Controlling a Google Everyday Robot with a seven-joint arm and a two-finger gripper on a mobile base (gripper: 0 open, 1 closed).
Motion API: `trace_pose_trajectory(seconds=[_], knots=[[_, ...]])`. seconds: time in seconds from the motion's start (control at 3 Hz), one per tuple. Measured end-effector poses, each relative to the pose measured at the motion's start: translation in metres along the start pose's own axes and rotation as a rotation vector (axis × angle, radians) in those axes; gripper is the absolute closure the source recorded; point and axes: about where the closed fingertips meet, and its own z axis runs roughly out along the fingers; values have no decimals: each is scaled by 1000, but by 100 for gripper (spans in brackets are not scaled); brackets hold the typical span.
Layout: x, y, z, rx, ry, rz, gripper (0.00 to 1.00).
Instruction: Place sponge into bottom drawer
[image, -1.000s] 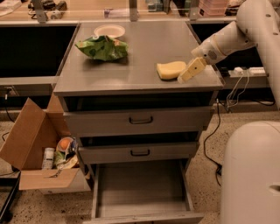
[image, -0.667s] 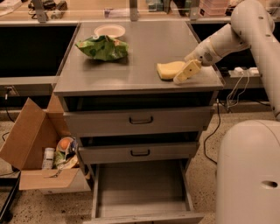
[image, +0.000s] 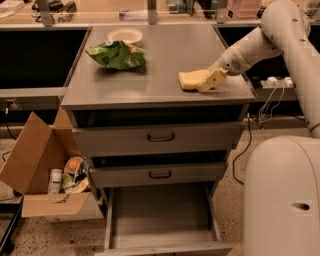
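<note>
The pale yellow sponge (image: 190, 79) lies on the right part of the grey cabinet top (image: 150, 75). My gripper (image: 209, 81) reaches in from the right and sits at the sponge's right end, touching it. One finger (image: 212, 80) shows in front of the sponge. The bottom drawer (image: 162, 217) is pulled out at the foot of the cabinet, and its tray holds nothing.
A green foil snack bag (image: 117, 54) and a white bowl (image: 125, 35) sit at the back left of the top. Two shut drawers with black handles (image: 160, 136) are above the open one. A cardboard box (image: 47, 175) of items stands left; my white base (image: 280, 195) stands right.
My gripper has slid left along the cabinet top and closed in on the sponge's right end. The sponge has stayed where it was.
</note>
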Motion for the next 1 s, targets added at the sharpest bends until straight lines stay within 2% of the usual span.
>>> trace_pose_trajectory(seconds=[0.33,0.67,1.0], knots=[[-32,48,-47,-33,-70,-129,100],[-58,110,-93,-39,-131,-225,100],[-54,166,-108,-98,-156,-245,100]])
